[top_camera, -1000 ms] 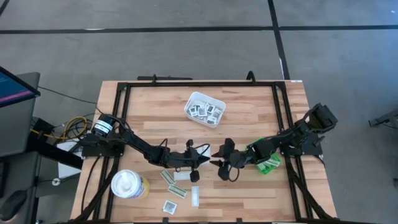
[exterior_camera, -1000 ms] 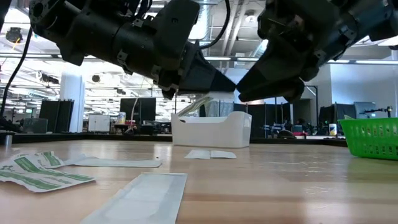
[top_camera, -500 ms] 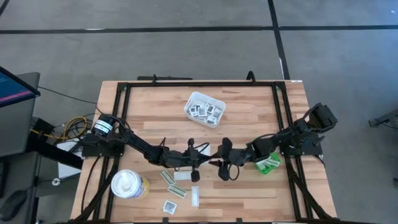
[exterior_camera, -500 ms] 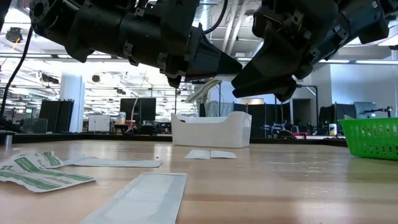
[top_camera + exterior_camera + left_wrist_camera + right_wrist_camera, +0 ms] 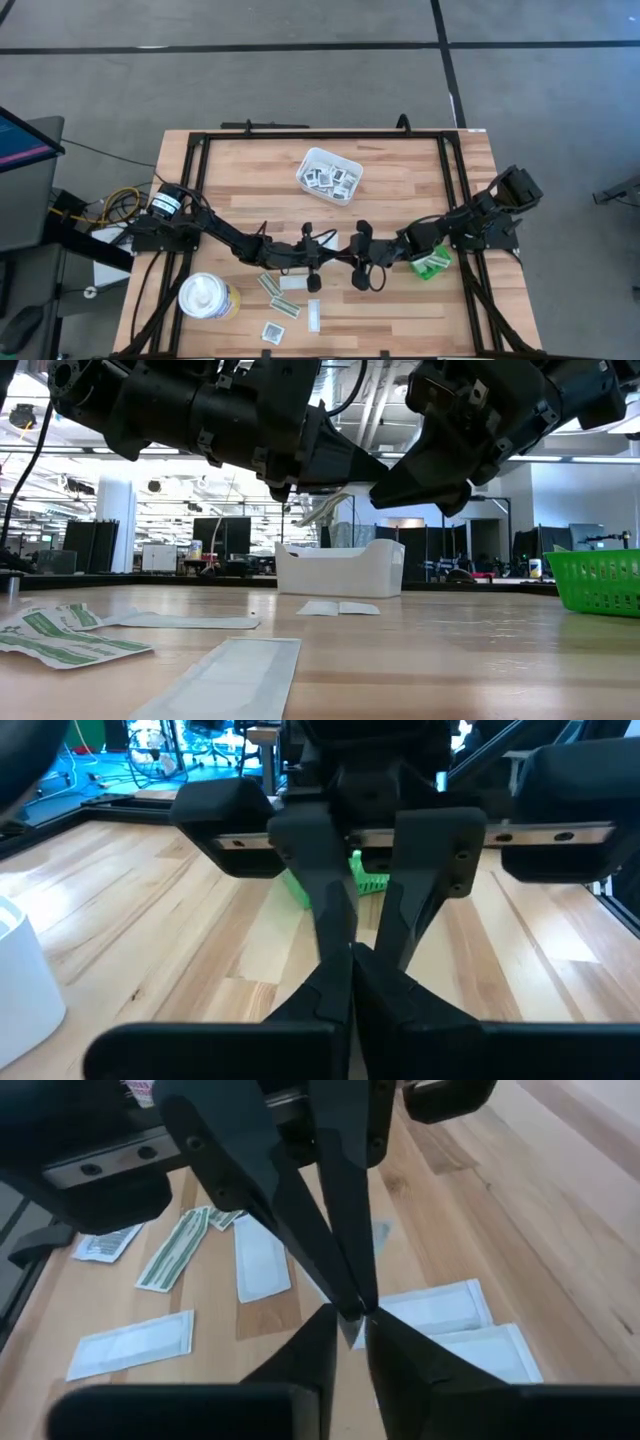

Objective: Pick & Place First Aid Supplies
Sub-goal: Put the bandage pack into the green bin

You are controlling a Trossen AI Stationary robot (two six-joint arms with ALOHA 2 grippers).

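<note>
above mid-table the left gripper (image 5: 322,254), clamped on a thin white packet (image 5: 322,506), meets the right gripper (image 5: 352,256), its jaws narrowing on the same packet. some supplies already fill the white tray (image 5: 329,173); more packets (image 5: 281,297) lie loose near the front edge. the green bin (image 5: 432,262) sits close beside the right arm, tight for swinging.

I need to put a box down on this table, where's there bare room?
The bare wood behind the white tray, left and right of it, is free. So is the front right corner below the green bin. Crowded: the middle, where both arms meet, and front left, with the packets and a white tub.
</note>
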